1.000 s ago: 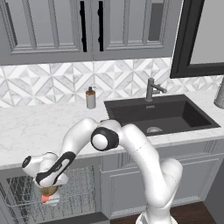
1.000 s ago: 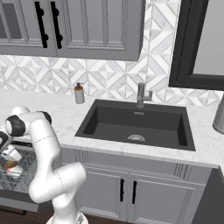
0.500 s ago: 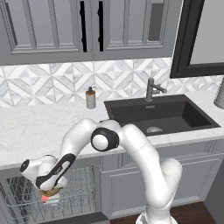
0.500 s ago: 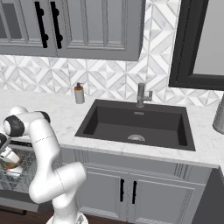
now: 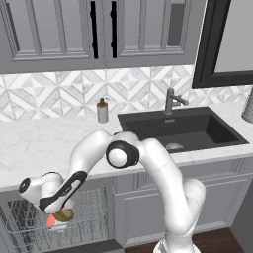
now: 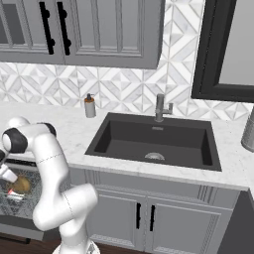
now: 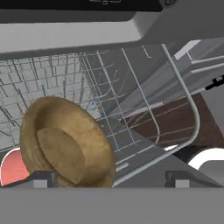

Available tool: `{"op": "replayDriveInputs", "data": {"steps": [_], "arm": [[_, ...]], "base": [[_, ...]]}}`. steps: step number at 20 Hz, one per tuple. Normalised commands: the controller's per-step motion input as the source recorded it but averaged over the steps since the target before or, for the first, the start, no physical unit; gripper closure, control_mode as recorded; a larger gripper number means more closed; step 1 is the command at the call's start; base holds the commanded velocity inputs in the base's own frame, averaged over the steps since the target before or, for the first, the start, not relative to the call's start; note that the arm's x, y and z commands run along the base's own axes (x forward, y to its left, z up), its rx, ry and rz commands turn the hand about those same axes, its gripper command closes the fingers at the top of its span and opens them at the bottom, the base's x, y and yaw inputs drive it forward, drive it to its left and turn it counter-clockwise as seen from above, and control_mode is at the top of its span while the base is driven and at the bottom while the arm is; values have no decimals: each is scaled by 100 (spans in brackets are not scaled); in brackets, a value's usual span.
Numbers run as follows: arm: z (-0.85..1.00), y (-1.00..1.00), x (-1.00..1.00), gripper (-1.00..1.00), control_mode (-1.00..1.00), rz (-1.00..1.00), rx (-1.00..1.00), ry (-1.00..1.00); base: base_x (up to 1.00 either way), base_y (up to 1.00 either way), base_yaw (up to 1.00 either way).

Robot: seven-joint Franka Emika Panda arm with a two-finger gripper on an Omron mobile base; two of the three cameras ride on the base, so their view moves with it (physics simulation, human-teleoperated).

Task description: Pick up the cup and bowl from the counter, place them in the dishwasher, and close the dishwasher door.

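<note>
bowl let go into the rack

the claw (image 7: pixel 109 179), clamped around the bowl (image 7: pixel 65 146) a second ago, now stands wide, its fingertips apart on either side and gripping nothing. the bowl lies tilted in the dishwasher (image 5: pixel 29 225) rack just before the tips, beside the cup (image 5: pixel 53 224); any contact is unclear. with both dishes in, only the door looks left to close.

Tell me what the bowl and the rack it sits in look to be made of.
The bowl looks like wood with a matte finish: golden-tan, with mottled, grain-like shading, though the rendering leaves that open. The rack looks like thin metal wire, perhaps coated: pale grey rods crossing in an open grid with a thicker rounded rim.
</note>
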Motion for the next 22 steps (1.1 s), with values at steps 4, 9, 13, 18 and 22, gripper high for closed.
{"op": "replayDriveInputs", "data": {"steps": [4,9,13,18,22], "arm": [[37,-7,-87,-100,-100,6,22,-3],[0,-57,-64,-100,-100,14,38,1],[-26,-9,-4,-100,-100,4,4,19],[-18,9,15,-100,-100,4,-4,21],[-12,34,14,-100,-100,2,-11,14]], "base": [[0,0,0],[0,0,0],[0,0,0],[0,0,0],[0,0,0]]}}
